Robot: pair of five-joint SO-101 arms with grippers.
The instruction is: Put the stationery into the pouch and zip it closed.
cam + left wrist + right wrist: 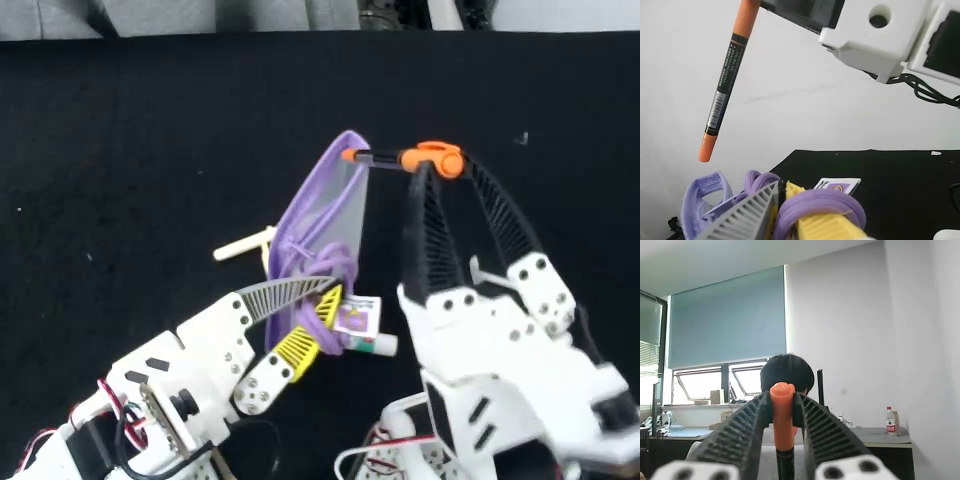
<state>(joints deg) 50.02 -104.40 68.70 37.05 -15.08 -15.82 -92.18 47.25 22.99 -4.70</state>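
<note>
A translucent pouch point(322, 215) with purple trim is held up above the black table point(130, 150). My left gripper point(308, 312), one grey and one yellow finger, is shut on the pouch's purple loop point(815, 205) at its near end. My right gripper point(440, 160) with black fingers is shut on an orange and black marker point(395, 157). The marker hangs steeply, its tip at the pouch's far top corner. In the left wrist view the marker point(727, 82) hangs above the pouch edge point(702, 195). In the right wrist view the marker's orange end point(782, 407) sits between the fingers.
A cream stick point(243, 246) lies on the table just left of the pouch. A small item with a purple label and white cap point(362, 322) lies right of the pouch, close to the left gripper. The right arm's white body point(500, 350) fills the near right.
</note>
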